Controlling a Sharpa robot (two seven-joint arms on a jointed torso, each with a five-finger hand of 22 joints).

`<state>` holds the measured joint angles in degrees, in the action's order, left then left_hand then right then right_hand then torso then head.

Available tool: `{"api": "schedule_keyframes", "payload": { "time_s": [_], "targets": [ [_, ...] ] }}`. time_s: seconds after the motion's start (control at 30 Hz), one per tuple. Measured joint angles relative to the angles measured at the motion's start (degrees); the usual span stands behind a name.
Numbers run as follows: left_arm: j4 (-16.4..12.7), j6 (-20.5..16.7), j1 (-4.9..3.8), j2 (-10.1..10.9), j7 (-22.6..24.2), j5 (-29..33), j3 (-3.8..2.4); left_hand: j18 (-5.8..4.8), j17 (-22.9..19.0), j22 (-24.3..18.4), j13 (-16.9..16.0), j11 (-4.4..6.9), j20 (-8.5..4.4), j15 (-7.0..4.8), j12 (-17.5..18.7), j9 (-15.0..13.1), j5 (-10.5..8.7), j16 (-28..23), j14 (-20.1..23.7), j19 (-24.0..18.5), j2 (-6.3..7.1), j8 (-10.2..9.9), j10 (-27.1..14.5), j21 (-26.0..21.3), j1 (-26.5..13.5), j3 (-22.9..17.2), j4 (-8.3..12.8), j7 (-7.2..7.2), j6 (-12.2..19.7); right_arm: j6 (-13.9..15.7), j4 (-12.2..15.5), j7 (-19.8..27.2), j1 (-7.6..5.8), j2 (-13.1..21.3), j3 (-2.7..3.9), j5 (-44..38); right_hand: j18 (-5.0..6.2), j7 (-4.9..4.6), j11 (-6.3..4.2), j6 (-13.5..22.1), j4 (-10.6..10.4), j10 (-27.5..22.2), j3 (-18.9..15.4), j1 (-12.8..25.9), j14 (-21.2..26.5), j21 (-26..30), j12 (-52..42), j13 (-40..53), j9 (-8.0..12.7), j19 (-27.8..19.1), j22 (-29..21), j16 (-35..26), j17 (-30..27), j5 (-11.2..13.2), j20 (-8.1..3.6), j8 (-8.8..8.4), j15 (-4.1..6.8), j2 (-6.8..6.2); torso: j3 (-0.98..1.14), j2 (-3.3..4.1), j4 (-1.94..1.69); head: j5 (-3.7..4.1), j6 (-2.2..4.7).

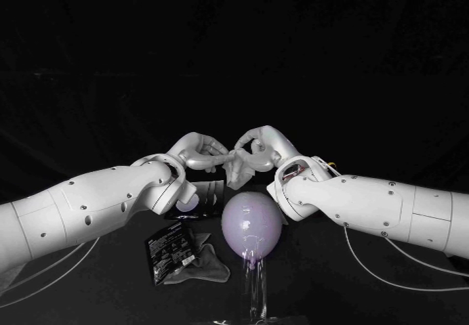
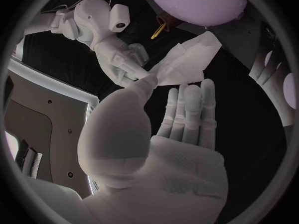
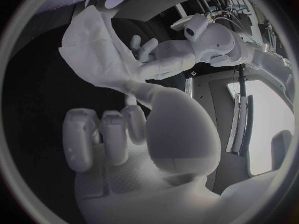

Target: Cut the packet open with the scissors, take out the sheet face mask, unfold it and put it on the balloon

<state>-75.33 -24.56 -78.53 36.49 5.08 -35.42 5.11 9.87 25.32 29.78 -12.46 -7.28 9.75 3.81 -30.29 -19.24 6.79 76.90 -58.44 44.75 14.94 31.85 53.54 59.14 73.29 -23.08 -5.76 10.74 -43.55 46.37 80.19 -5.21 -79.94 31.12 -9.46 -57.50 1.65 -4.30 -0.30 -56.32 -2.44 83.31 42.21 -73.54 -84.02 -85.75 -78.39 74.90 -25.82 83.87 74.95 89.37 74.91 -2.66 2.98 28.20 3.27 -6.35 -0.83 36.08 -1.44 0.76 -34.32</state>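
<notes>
Pinched at one corner by right hand [image 1: 262, 145] for unfolding; sheet mask [image 1: 238, 169] seemingly part-folded. Kept near balloon [image 1: 251, 220] for draping.

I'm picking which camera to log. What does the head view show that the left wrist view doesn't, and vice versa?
Head view: the black packet lying on the table beside the clear stand. Left wrist view: the thumb of the left hand meeting a corner of the mask, its other fingers straight. Both: the balloon, and the mask held by the right hand.
</notes>
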Motion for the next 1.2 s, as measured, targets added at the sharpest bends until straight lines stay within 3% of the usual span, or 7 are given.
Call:
{"api": "schedule_keyframes", "payload": {
  "time_s": [0.1, 0.23, 0.47, 0.5, 0.67, 0.97, 1.2],
  "targets": [
    [0.4, -0.2, 0.22, -0.2, -0.5, -0.7, 0.15, 0.00, -0.1, -0.1, 0.0, 0.21, 0.00, 0.00, -0.3, 0.0, 0.00, 0.0, 0.0, 0.0, -0.09, 0.0, -0.2, 0.0, 0.7, 0.6, 0.0, -0.08, 0.1, 0.1, 0.2, -0.1, -0.02, 0.0, 0.06, 0.4, 0.00, 0.00, -0.12, 0.0, 0.2, 0.1, -0.2, 0.3, 0.0, 0.0, 0.0, 0.0, 0.0, 0.1, 0.0, -0.1, 0.0, 0.0, -0.05, 0.00, 0.00, 0.01, 0.02, 0.00, 0.00, 0.04, -0.04],
    [0.5, -0.3, 0.56, -0.4, -1.3, -1.6, 0.30, 0.00, -0.4, -0.3, -0.1, 0.42, 0.00, -0.33, -1.7, 0.0, -2.23, 0.6, 0.3, 0.0, -0.32, 1.3, -0.4, -0.4, 1.6, 3.1, -0.7, -0.48, -0.8, 0.3, 0.2, -0.2, -0.05, 0.0, 0.12, 0.7, 0.00, 0.13, -0.21, -0.2, 0.3, 0.2, 0.0, 0.5, 0.0, 0.0, 0.0, 0.0, 0.0, 0.1, 0.0, -0.1, 0.0, 0.0, -0.17, 0.00, 0.00, 0.07, 0.03, 0.00, 0.00, 0.14, -0.13],
    [-0.2, -0.3, 1.24, -0.2, -2.5, -3.8, 0.36, -0.02, 0.2, -0.5, -2.4, 0.24, 0.21, -0.43, -6.9, -1.2, -3.62, 2.1, 0.4, 0.2, -1.68, 5.2, -3.5, -0.9, 4.3, 12.0, -3.3, -0.21, 1.2, 0.7, -0.2, -0.5, -0.07, -0.3, 0.17, 1.0, 0.01, 0.12, -0.21, -0.3, 0.6, 0.2, 0.2, 0.8, 0.0, 0.0, -0.1, 0.0, 0.0, 0.1, 0.0, 0.0, 0.0, 0.0, -0.25, 0.00, -0.01, -0.05, 0.01, 0.00, 0.01, 0.19, -0.26],
    [-0.3, -0.3, 1.42, -0.1, -2.7, -4.2, 0.36, -0.02, 0.6, -0.5, -3.3, -0.10, 0.33, -0.07, -8.7, -1.8, -3.62, 2.8, 0.1, 0.3, -3.04, 6.6, -4.7, -0.9, 5.6, 14.6, -4.1, -0.26, 2.2, 0.8, -0.3, -0.6, -0.07, -0.4, 0.18, 1.0, 0.00, 0.13, -0.21, -0.3, 0.7, 0.2, 0.3, 0.8, 0.0, 0.0, -0.2, 0.0, 0.0, 0.1, 0.0, 0.1, 0.0, 0.0, -0.25, 0.00, -0.01, -0.08, 0.01, 0.00, 0.01, 0.19, -0.27],
    [-0.4, -0.5, 2.16, 0.4, -3.3, -5.4, 0.38, -0.05, 2.3, -0.5, -6.8, -0.25, 0.62, 0.22, -16.7, -4.1, -4.13, 4.8, -0.2, 0.6, -5.11, 12.9, -9.2, -0.9, 10.4, 23.7, -7.9, -0.23, 6.2, 1.1, -0.5, -0.9, -0.08, -0.5, 0.20, 1.1, 0.00, 0.20, -0.21, -0.4, 0.7, 0.2, 0.2, 1.0, 0.0, 0.1, -0.3, 0.1, 0.0, 0.1, 0.0, 0.1, 0.0, 0.0, -0.25, 0.00, -0.01, -0.22, 0.01, -0.02, -0.06, 0.29, -0.30],
    [-0.8, -0.9, 3.37, 0.3, -3.6, -6.6, 0.39, -0.08, 4.9, -0.1, -8.4, 0.44, 0.19, -0.56, -22.1, -5.0, -4.13, 6.0, -2.4, 1.1, -6.75, 17.9, -9.4, -0.9, 13.2, 27.6, -10.7, -0.75, 5.8, 1.2, -0.4, -1.3, -0.09, -0.5, 0.21, 1.1, 0.00, 0.24, -0.21, -0.4, 1.2, 0.2, 0.4, 1.1, 0.0, -0.2, -0.3, 0.0, 0.0, 0.0, 0.0, 0.1, 0.0, 0.0, -0.23, 0.00, -0.01, -0.19, -0.04, -0.02, -0.04, 0.21, -0.35],
    [-1.2, -2.2, 3.62, 0.7, -3.3, -7.1, 0.37, -0.11, 6.9, 0.1, -8.6, 0.95, -0.12, -1.04, -23.1, -5.0, -4.13, 6.7, -3.9, 1.3, -7.69, 18.8, -8.9, -0.4, 14.2, 28.5, -10.6, -1.10, 5.4, 1.2, -0.7, -1.6, -0.09, -0.7, 0.21, 1.1, 0.00, 0.25, -0.21, -0.4, 1.2, 0.2, 0.4, 1.3, 0.2, -0.2, -0.2, 0.0, 0.0, 0.0, 0.0, 0.0, 0.0, 0.2, -0.21, 0.00, 0.19, 0.05, -0.03, -0.01, -0.03, 0.29, -0.42]
  ]
}}
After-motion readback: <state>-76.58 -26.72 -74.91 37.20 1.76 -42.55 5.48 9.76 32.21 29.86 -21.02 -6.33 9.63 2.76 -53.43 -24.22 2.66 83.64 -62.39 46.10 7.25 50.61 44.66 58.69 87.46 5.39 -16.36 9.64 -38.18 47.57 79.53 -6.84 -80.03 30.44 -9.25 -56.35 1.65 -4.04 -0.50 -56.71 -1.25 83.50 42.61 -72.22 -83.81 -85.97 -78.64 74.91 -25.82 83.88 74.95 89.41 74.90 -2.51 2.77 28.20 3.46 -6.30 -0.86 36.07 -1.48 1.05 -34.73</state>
